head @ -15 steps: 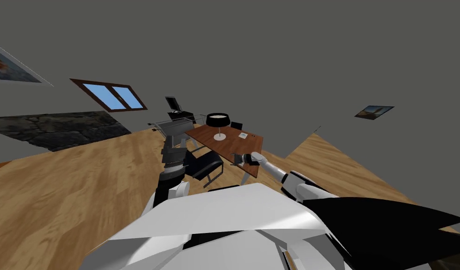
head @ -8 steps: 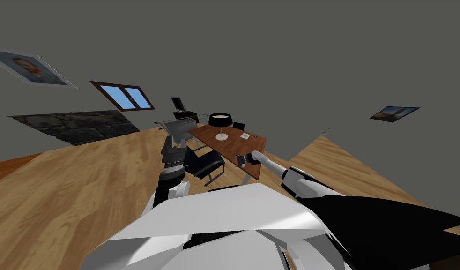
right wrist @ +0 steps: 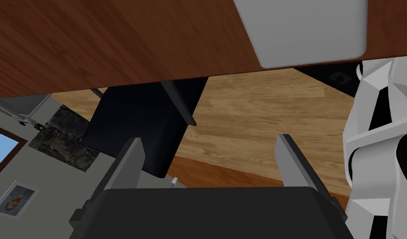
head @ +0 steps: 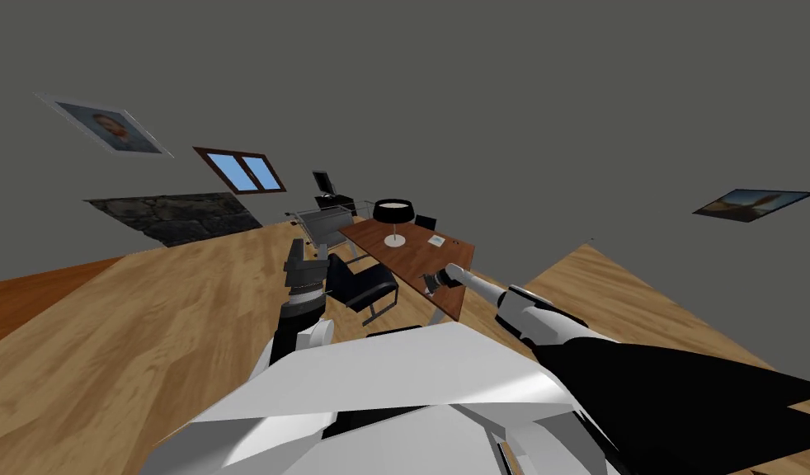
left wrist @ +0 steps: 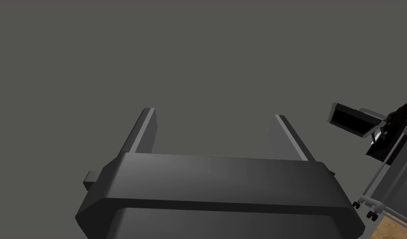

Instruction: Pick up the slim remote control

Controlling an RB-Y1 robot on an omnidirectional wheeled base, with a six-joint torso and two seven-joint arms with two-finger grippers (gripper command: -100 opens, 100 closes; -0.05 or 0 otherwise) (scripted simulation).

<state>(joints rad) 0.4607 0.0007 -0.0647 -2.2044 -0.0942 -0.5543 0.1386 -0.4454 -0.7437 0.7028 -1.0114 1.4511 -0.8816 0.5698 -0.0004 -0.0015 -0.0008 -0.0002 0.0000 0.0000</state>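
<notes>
Remote not grabbed yet & I can't spot it for sure, prob. on the table (head: 412, 264); right gripper (head: 430, 283) hovers at its near edge, fingers spread, empty; left gripper (head: 308, 250) raised, spread too.

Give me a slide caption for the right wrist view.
Open right gripper faces the brown table edge, where a flat grey item lies, black chair beyond.

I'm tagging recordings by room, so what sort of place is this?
Probably a home study: a brown table bearing a black-shaded lamp, a black chair beside it, a framed portrait on the wall.
</notes>
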